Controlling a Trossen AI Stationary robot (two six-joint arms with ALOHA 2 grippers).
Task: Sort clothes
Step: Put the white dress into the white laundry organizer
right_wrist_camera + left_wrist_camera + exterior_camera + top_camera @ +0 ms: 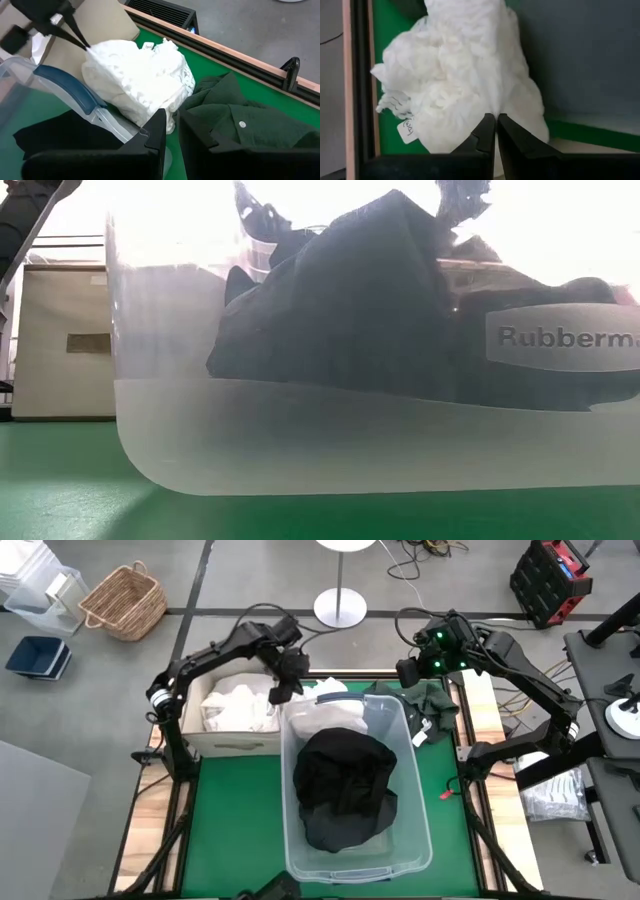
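Note:
A crumpled white garment [135, 80] is bunched just beyond the far end of the clear tub [290, 810], with my left gripper [82, 42] shut on its top. In the left wrist view the white garment [460, 75] fills the space ahead of my left gripper [496, 122]. A black garment [345, 785] lies heaped in the tub. A dark green garment [240, 120] lies on the green mat at the far right. My right gripper [172, 130] hangs above it and holds nothing, its fingers nearly together. My left gripper pinches a gathered peak [92, 51] at the top of the white garment between its two fingertips. The fingers slant down from the table's left. The garment hangs bunched below them, its lower part [170, 107] on the mat beside the tub's far rim.
A beige cardboard box [240, 745] holding white clothes [240, 705] stands left of the tub, at the far left of the mat. The tub's blue handle [65, 85] is close under the held garment. Wooden rails [478, 710] edge the table.

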